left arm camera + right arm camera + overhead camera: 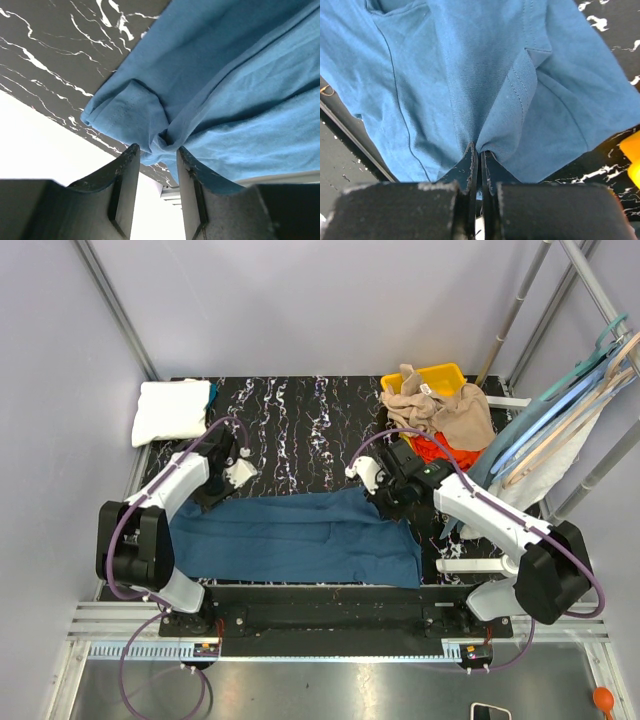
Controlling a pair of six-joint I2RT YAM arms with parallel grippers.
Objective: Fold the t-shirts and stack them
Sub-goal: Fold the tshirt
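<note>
Nearest us, the teal-blue t-shirt (300,535) lies spread in a long band along the near edge of the tabletop (300,420), running from the left side almost to the right, with creases and a fold line along its length. At its far right hem the right gripper (480,152) is clamped tight on a pinch of the teal cloth; in the right wrist view the fabric fans out from the closed tips. At the far left end of the same shirt, the left gripper (156,150) stands with its jaws parted to a narrow gap. A bunched corner of the hem sits right at the mouth, touching the tips, but we see no clamp on it. Farther back, a folded white t-shirt (172,412) sits on the far left corner, overhanging the edge. At the far right corner a yellow bin (445,370) holds a crumpled tan t-shirt (445,410) heaped over a red-orange t-shirt (440,450). Pale blue and beige hangers (560,405) lean just right of the bin.
</note>
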